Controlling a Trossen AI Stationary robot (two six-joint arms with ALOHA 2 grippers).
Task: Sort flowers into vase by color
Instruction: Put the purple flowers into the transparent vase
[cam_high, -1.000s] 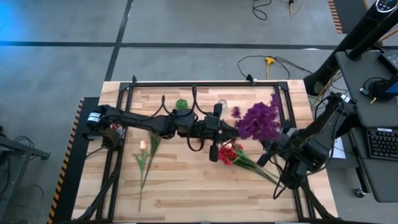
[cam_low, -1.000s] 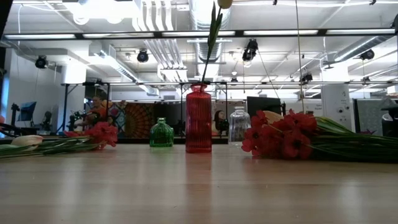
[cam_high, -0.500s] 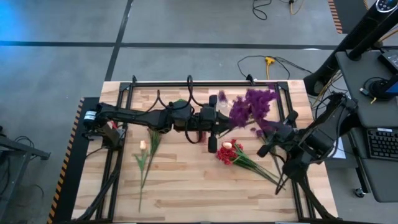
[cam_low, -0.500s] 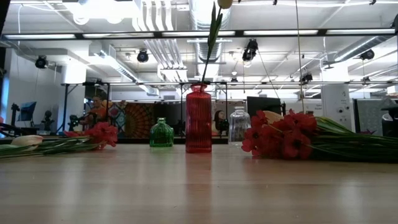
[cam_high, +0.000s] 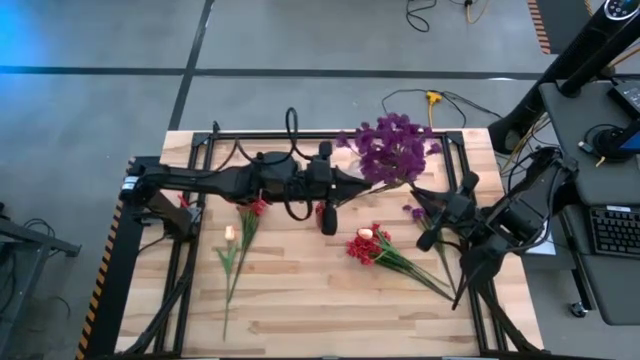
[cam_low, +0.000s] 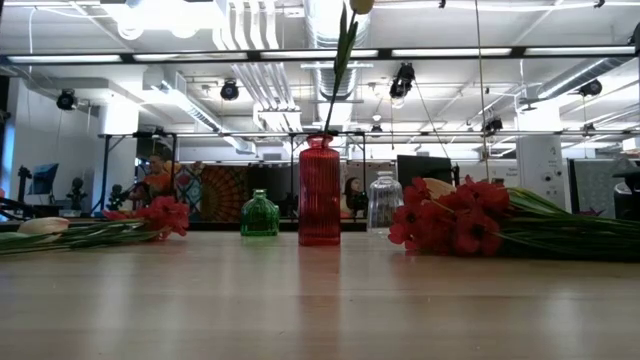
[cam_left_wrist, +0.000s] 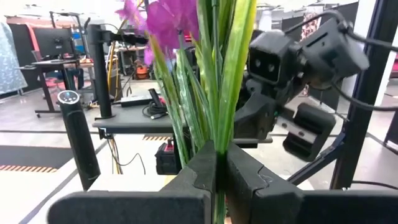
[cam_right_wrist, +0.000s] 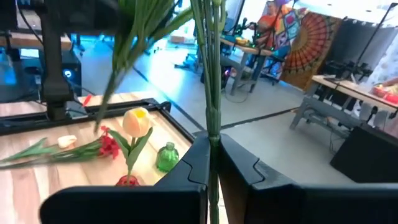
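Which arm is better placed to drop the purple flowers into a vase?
Probably left: the left pincer, shut on the purple flowers, sits nearer mid-table than the right pincer, which grips them too.

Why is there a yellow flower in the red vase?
That looks odd: a cream-yellow tulip stands in the red vase, while red flowers still lie on the table. The colours don't match.

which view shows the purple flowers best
The high view: the whole purple flowers bunch shows above the table's far edge, between both arms. The left wrist view catches only a few blossoms and the stems in its shut gripper. The right wrist view shows only stems; the low view none.
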